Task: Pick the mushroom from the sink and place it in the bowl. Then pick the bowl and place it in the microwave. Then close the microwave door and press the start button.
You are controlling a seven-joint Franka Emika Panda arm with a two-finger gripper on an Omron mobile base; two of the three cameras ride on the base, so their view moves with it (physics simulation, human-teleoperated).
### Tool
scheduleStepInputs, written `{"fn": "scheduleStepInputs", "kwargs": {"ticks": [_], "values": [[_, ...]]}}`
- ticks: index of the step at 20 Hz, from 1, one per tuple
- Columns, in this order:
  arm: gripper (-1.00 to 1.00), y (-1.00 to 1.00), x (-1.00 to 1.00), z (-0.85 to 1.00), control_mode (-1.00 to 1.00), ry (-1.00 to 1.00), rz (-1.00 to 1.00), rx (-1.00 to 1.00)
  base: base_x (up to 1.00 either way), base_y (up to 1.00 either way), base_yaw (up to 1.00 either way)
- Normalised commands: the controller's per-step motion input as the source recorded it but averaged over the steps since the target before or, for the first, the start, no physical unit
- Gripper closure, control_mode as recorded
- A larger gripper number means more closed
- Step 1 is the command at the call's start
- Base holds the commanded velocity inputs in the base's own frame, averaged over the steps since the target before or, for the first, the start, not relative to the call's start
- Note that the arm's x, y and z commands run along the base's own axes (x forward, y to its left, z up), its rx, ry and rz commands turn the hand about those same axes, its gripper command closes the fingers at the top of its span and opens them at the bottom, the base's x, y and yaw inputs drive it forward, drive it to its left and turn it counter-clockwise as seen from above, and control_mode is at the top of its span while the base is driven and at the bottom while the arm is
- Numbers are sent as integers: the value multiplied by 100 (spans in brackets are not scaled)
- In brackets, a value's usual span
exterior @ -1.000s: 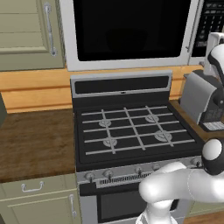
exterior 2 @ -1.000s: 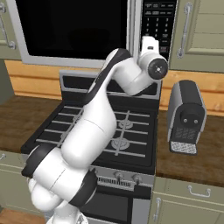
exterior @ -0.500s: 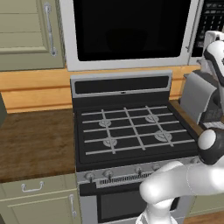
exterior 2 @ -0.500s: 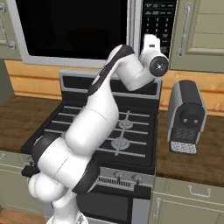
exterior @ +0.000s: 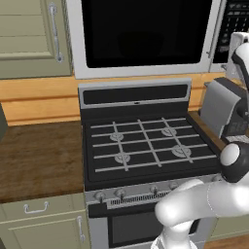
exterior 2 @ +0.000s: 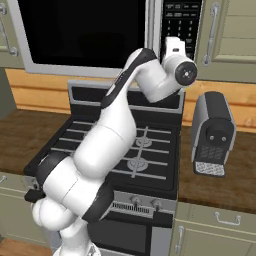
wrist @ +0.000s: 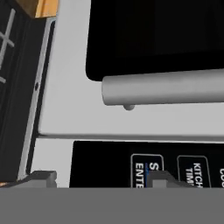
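Now, microwave (exterior: pixel 146 36): hangs over the stove (exterior: pixel 146 146).
Microwave door (exterior 2: pixel 82 35): shut, black glass facing out, grey bar handle (wrist: pixel 166 87) beside the keypad (wrist: pixel 144 164).
Hand (wrist: pixel 98 179): fingers spread apart, holding nothing, one tip touching a keypad button.
Coffee machine (exterior 2: pixel 214 132): stands on the table (exterior: pixel 39 160) right of the stove.

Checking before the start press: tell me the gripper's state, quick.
Gripper: jaws spread apart, holding nothing, its tips right at the microwave keypad.
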Motion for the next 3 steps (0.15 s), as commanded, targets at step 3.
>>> {"fn": "scheduleStepInputs", "kwargs": {"ticks": [3], "values": [[-100, 18, -69, -53, -100, -5, 3, -4, 0, 0, 0]]}}
